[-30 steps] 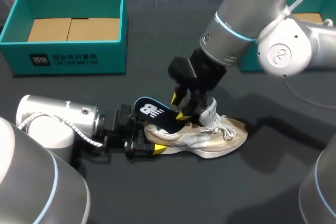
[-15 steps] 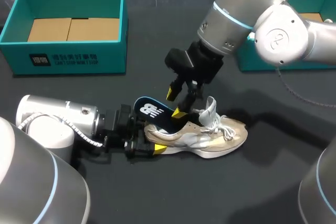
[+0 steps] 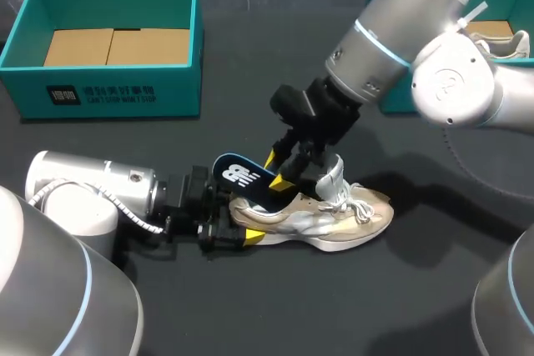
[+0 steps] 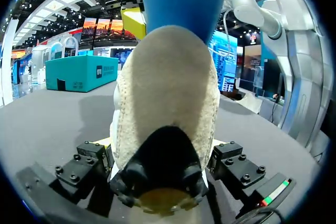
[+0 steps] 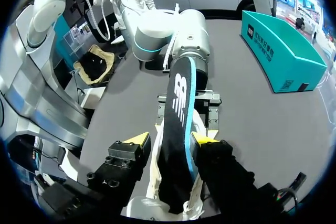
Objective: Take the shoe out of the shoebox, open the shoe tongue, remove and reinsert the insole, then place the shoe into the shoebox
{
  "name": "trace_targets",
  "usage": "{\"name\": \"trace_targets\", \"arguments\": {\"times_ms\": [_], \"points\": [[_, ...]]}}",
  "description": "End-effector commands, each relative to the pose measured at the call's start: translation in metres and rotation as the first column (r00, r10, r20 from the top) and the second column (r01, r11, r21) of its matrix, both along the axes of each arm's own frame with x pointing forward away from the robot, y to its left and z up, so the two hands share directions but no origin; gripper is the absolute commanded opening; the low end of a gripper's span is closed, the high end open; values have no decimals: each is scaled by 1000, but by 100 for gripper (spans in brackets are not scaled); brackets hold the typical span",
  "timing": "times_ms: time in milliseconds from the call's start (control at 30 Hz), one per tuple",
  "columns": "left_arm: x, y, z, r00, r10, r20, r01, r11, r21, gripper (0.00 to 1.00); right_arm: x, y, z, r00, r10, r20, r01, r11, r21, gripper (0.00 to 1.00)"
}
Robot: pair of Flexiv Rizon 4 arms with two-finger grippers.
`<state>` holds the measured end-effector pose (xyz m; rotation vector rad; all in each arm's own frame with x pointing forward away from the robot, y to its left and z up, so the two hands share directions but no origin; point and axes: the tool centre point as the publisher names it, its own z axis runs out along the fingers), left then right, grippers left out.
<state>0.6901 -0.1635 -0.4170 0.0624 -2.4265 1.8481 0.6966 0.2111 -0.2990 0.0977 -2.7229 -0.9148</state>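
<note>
**Dipping again: right gripper [image 3: 281, 169] low over the insole [image 3: 242, 179]**

Since half a second ago the right gripper has dropped back toward the shoe [image 3: 334, 223], and its arm's elbow has swung rightward. Shoe, insole and left gripper [image 3: 238, 224] sit where they were.

The shoe stands on the dark table [image 3: 250, 306], toe pointing right, tongue [image 3: 334, 174] lifted. The left gripper is clenched on its heel from both sides. The insole's heel end slants up out of the shoe's opening, toward the left arm, while its front end is inside. The right gripper is released, with one yellow tip on each side of the insole. The teal shoebox [image 3: 167, 81] stands well apart, at the table's far left.
</note>
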Motion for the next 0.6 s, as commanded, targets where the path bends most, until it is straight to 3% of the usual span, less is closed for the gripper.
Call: {"name": "trace_targets", "arguments": {"times_ms": [33, 133, 233, 367, 600], "points": [[0, -2, -1, 1000, 1, 0, -1, 1000, 1, 0, -1, 0, 0, 1000, -1, 3, 1, 1000, -1, 49], [0, -2, -1, 1000, 1, 0, -1, 1000, 1, 0, -1, 0, 0, 1000, -1, 3, 1, 1000, -1, 36], [0, -2, -1, 1000, 1, 0, -1, 1000, 1, 0, -1, 0, 0, 1000, -1, 3, 1, 1000, -1, 34], [0, -2, -1, 1000, 1, 0, -1, 1000, 1, 0, -1, 0, 0, 1000, -1, 3, 1, 1000, -1, 45], [0, -2, -1, 1000, 1, 0, -1, 1000, 1, 0, 7, 3, -6, 997, -50, -56, 53, 997, 57, 51]]}}
